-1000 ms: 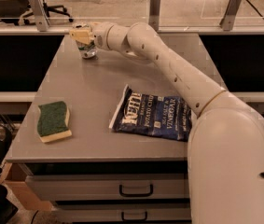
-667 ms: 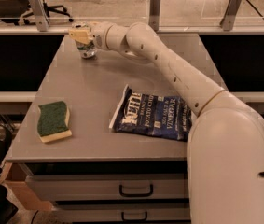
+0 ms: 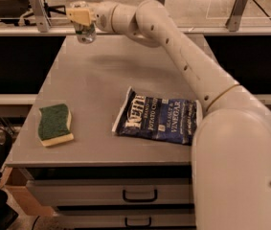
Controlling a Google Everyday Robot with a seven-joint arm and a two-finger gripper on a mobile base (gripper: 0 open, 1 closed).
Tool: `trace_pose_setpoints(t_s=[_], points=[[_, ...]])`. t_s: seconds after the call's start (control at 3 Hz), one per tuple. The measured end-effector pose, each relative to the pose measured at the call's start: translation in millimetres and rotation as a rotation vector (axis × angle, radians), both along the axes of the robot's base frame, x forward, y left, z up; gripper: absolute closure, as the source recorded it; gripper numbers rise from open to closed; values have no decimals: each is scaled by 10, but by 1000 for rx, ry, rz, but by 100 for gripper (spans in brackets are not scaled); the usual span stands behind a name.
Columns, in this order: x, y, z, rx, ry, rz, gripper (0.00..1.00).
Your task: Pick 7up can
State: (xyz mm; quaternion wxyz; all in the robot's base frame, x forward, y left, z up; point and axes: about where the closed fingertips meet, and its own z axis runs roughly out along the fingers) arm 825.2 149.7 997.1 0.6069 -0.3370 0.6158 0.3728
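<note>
The 7up can [image 3: 85, 32] is a small silvery-green can at the far left of the grey table [image 3: 101, 80]. My gripper [image 3: 81, 18] reaches across from the right and is shut on the can's upper part, with its tan fingers [image 3: 79, 16] across it just below the top. The can hangs clear of the table top, and a faint shadow lies on the surface below and to its right. The can's label is mostly hidden by the fingers.
A blue Kettle chip bag [image 3: 156, 121] lies flat at the table's front right, partly under my arm. A green and yellow sponge [image 3: 55, 124] lies at the front left. A railing with metal posts [image 3: 37, 8] runs behind the table. Drawers [image 3: 140, 195] sit below its front edge.
The gripper has risen with the can held in it; the can has lifted off the table at the far left. The bag and the sponge have not moved.
</note>
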Motion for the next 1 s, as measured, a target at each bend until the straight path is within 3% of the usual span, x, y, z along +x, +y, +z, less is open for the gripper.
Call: trace_pose_setpoints(t_s=[0.33,0.67,1.0], points=[[-286,-112,392,-38,-15,-18,100],[-652,-314,710,-70,-22,-75,100],[-965,-536,751,-62,-15,-103,100]])
